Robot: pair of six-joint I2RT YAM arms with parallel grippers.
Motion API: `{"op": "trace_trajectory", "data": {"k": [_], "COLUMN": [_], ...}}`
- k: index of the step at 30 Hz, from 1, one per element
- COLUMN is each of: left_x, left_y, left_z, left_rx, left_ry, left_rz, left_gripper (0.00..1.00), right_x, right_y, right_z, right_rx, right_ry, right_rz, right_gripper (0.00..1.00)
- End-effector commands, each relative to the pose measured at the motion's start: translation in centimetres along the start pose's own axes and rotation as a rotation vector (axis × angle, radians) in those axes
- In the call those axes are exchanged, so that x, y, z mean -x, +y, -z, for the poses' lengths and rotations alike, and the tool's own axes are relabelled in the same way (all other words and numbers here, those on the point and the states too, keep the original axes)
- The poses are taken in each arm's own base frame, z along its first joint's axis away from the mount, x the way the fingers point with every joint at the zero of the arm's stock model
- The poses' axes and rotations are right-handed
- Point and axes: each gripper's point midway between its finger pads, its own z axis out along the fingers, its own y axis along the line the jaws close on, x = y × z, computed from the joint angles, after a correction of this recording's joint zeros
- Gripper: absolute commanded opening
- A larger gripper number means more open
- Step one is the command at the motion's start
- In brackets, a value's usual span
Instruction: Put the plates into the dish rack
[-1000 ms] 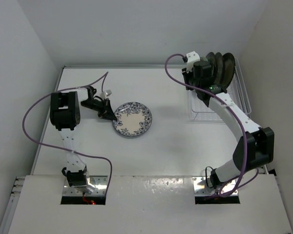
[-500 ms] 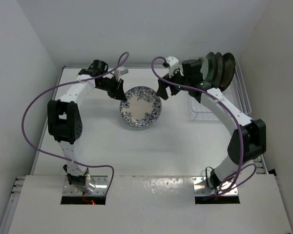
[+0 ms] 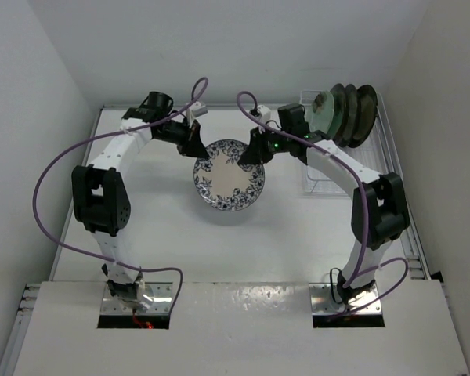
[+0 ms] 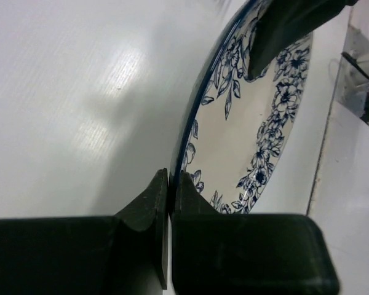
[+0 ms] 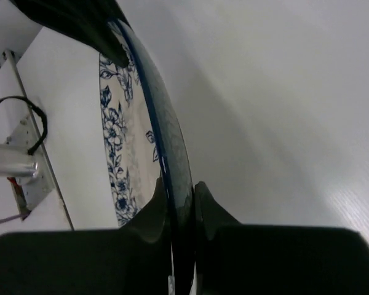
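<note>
Floral plate (image 3: pixel 229 176): wrist views reveal left gripper (image 4: pixel 170 184), right gripper (image 5: pixel 179 195) pinching.

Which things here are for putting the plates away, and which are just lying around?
For the job: floral plate, pinched by left hand and right hand; dish rack; plates already standing in it.
Just there: table; purple cables.
</note>
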Motion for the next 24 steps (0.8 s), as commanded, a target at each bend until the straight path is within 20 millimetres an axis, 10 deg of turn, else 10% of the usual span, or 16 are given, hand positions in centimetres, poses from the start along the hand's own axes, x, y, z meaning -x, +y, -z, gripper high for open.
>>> {"op": "trace_trajectory", "data": {"k": [1,3,8,14,19,24], "left_x": [3.7,3.8,2.9,2.4,1.7,0.7], "left_y": [-5.0,-4.1,-0.8,4.1,5.4,5.0], "left_z": [1.0,1.1,1.5,4.2,5.7,5.6], "left_rx": [-0.187,-0.162,-0.026,0.236,0.316,0.311], "left_ry": [-0.114,-0.11,-0.059,-0.027,-0.019,-0.01], "left_rz": [0.0,0.011,0.088,0.126,0.14,0.152], "left_gripper": [0.0,0.0,1.0,1.0,1.0,1.0], "right_x": [2.1,2.6,6.2,13.5,20.6,21.8], "right_y": [-0.3,0.5,0.0,-4.3,-6.8,-10.3], "right_z": [0.1,0.6,4.3,14.9,30.7,44.7], "right_rx": [-0.003,0.018,-0.095,-0.419,-0.862,-1.38], "right_ry": [-0.074,-0.095,-0.228,-0.483,-0.702,-0.846], "right_rz": [0.001,0.023,0.082,0.101,0.239,0.289], "right_gripper": [0.0,0.0,0.0,0.0,0.0,0.0]}}
